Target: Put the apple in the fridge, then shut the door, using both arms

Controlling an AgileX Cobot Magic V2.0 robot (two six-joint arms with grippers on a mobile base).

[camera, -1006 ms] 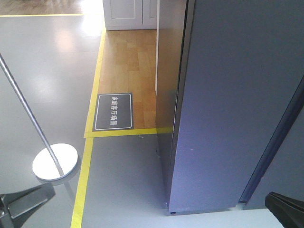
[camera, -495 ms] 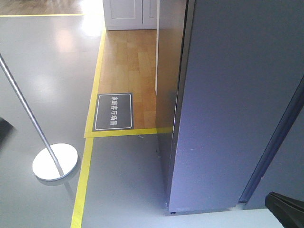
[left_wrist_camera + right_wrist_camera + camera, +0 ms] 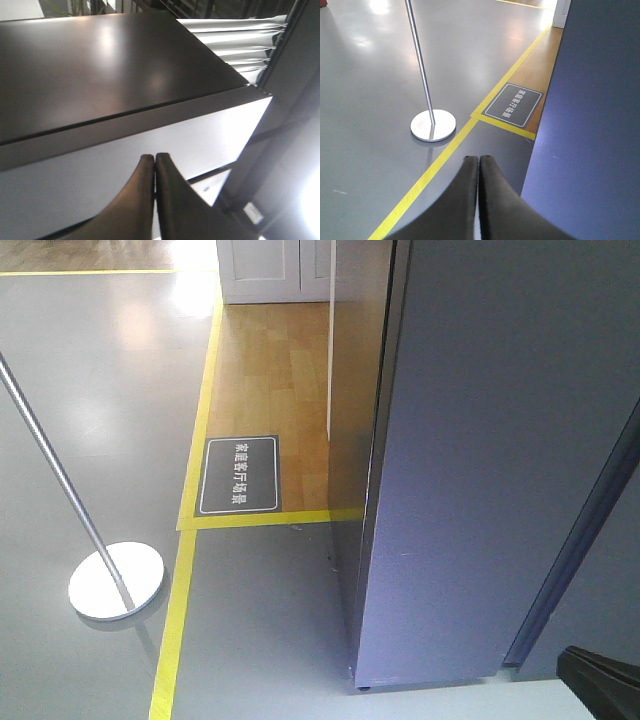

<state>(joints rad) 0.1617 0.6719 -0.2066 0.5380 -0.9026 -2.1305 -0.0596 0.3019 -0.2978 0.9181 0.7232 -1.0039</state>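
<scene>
In the front view, the dark grey fridge (image 3: 480, 460) fills the right of the frame, its door (image 3: 600, 540) slanting at far right. The left tool (image 3: 154, 162), fingers pressed together and empty, faces a dark top. The right tool (image 3: 478, 162), likewise closed and empty, faces a stanchion (image 3: 432, 125) at centre left.

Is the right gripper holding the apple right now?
No. In the right wrist view the right gripper has its fingers pressed together with nothing between them, above the grey floor.

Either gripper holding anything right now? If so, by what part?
Nothing held. The left gripper has its fingers pressed together with nothing between them, and the right gripper is the same. No apple shows in any view.
</scene>
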